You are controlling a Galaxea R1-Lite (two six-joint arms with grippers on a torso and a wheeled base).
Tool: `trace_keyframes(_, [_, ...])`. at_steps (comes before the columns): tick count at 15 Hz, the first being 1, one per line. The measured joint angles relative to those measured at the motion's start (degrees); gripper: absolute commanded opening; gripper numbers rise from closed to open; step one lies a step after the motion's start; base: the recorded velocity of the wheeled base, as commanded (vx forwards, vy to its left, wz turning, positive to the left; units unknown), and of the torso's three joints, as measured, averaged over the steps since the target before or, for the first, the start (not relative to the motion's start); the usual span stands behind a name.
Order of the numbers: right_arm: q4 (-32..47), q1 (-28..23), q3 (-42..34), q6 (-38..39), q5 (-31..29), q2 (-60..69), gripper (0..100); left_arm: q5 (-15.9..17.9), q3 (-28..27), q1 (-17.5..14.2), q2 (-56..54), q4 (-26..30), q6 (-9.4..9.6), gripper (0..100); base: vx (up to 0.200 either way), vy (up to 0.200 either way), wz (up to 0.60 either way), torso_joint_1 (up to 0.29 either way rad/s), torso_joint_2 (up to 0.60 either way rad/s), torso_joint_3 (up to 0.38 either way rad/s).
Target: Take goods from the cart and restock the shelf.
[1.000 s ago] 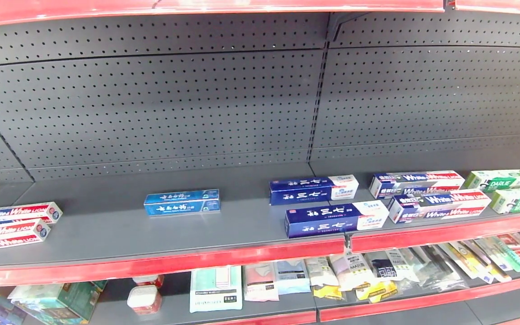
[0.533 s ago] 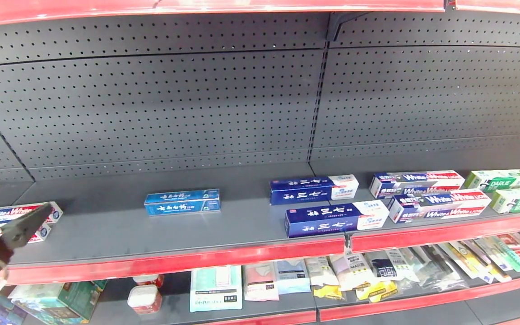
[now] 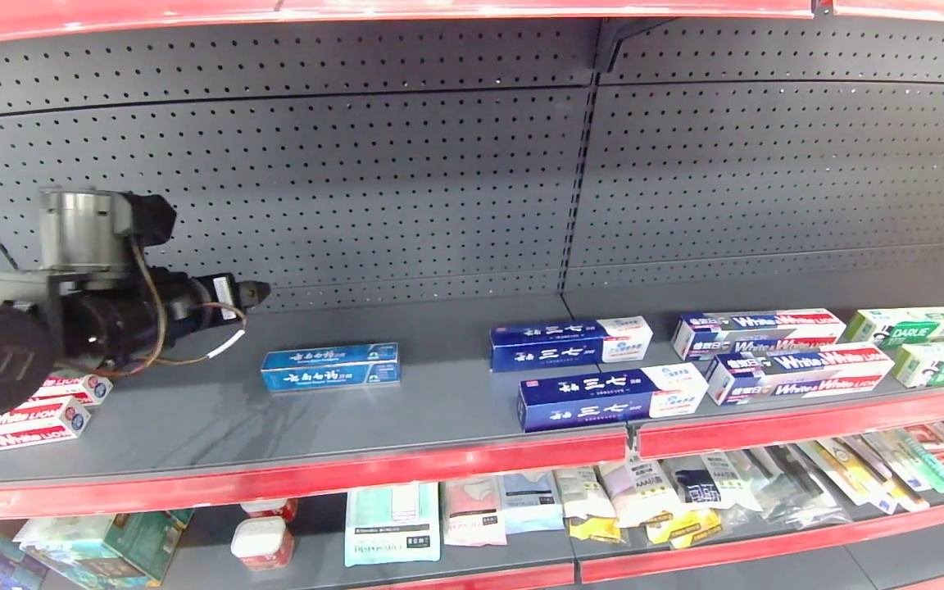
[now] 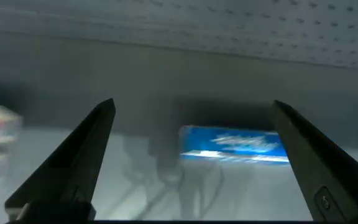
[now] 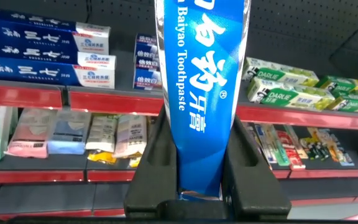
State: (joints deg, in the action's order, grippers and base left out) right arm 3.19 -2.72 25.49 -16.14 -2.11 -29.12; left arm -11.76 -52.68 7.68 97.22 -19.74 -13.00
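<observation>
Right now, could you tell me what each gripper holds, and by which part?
Right gripper clamps the blue toothpaste box near one end; left gripper is open, empty.

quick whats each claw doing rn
Left claw: open, holding nothing.
Right claw: closed on a blue toothpaste box.

In the head view, the light blue box (image 3: pixel 330 366) left of the middle has white Chinese signs, and so do the two dark blue boxes (image 3: pixel 570 343) right of the middle. The red and blue boxes (image 3: pixel 757 332) farther right, the green boxes (image 3: pixel 919 324) at the right edge and the red and white boxes (image 3: pixel 17 422) at the lower left show big letters. The tall blue box (image 5: pixel 199 93) in the right wrist view has big white signs and small letters. Print on the packets (image 3: pixel 392 524) along the bottom is too small to read.
</observation>
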Motion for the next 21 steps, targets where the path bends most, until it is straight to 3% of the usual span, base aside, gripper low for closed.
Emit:
trace_keyframes(2, [0.0, 0.0, -0.4, -1.0, 0.0, 0.2, 0, -0.2, -5.8, 1.7, 5.1, 5.9, -1.56, 100, 0.0, 0.0, 0.0, 0.0, 0.0, 0.0])
trace_keyframes(5, [0.0, 0.0, -0.6, -1.2, 0.0, 0.3, 0, -0.4, -11.5, 3.5, 10.2, 12.8, -1.95, 100, 0.0, 0.0, 0.0, 0.0, 0.0, 0.0])
trace_keyframes(10, [0.1, 0.0, -1.0, -1.4, 0.0, 0.3, 0, -2.4, -18.1, 6.3, 16.9, 13.1, -3.97, 100, 0.0, 0.0, 0.0, 0.0, 0.0, 0.0])
trace_keyframes(21, [0.0, 0.0, -2.1, -1.8, 0.1, 0.7, 0, -1.9, -23.5, 9.1, 24.1, 17.5, -3.54, 100, 0.0, 0.0, 0.0, 0.0, 0.0, 0.0])
